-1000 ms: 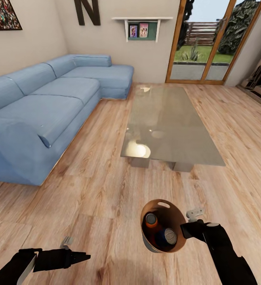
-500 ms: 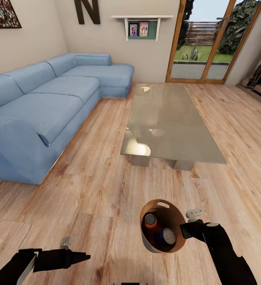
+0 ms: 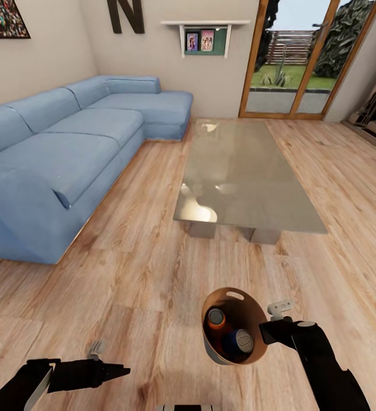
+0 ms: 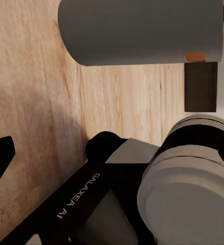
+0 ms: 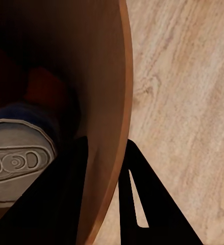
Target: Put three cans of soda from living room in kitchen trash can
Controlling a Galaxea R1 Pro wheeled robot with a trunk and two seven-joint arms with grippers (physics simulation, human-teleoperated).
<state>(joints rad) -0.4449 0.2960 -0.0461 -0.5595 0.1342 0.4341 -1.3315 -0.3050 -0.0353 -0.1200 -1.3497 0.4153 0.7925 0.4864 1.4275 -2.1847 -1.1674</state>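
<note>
The tash can (image 3: 236,326) is held above the wood plank floor (image 3: 153,274) by the right gripper (image 3: 263,332), low in the head view and just right of centre. Its copper-brown inside is turned up toward the camera, and the oval handle cutout is seen at the far rim. Two cans of soda are seen inside it: an orange can (image 3: 216,319) on the left and a dark blue can (image 3: 242,341) beside it on the right, their silvery ends up. Whether a third can lies under them cannot be told.

In the right wrist view the fingers (image 5: 137,204) are seen clamped on the bin's wall (image 5: 112,127), one dark finger outside it and one inside, with the grey top of the blue can (image 5: 17,163) close by and a patch of orange behind it.

The left gripper (image 3: 116,371) is held low at the left of the head view, over bare floor and well apart from the bin. Its fingers are seen spread wide open with nothing between them.

Beyond the bin, a low glass table (image 3: 245,182) stands in the middle of the room, with a long blue corner sofa (image 3: 68,148) at its left. Wood-framed glass doors (image 3: 302,63) are set in the far wall, and a small shelf (image 3: 205,37) with pictures is hung beside them.
</note>
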